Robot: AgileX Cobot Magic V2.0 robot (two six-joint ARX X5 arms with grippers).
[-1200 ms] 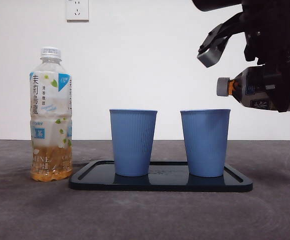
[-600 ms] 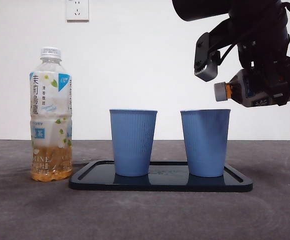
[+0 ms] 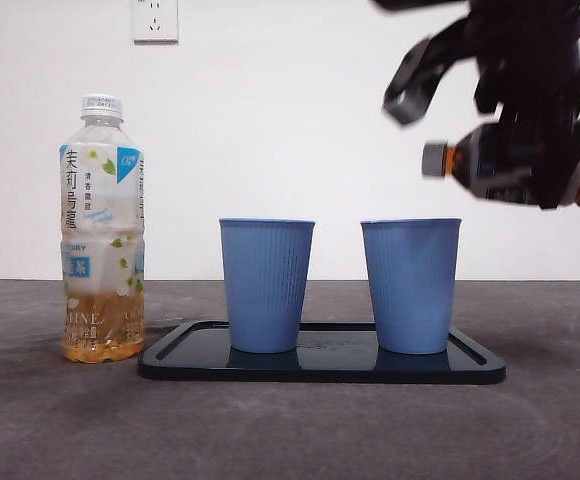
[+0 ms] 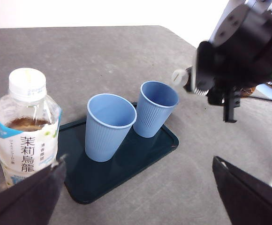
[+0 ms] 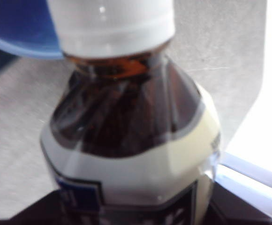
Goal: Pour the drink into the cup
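Tea bottle (image 3: 102,228) at frame left on surface (image 3: 290,430), label reading 茉莉烏龍. Two blue cups (image 3: 266,284) on dark tray (image 3: 320,365), frame centre. Right gripper (image 3: 535,150) clamped on dark bottle (image 3: 515,165), capped, lying sideways; raised since 0.5 s ago, above right cup (image 3: 411,284). Left gripper (image 4: 136,197) apart.

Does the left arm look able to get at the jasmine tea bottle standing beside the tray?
Probably yes. The left gripper is open with the tea bottle close before it, upright and apart from the tray. The right gripper holds the dark bottle over the far cup, away.
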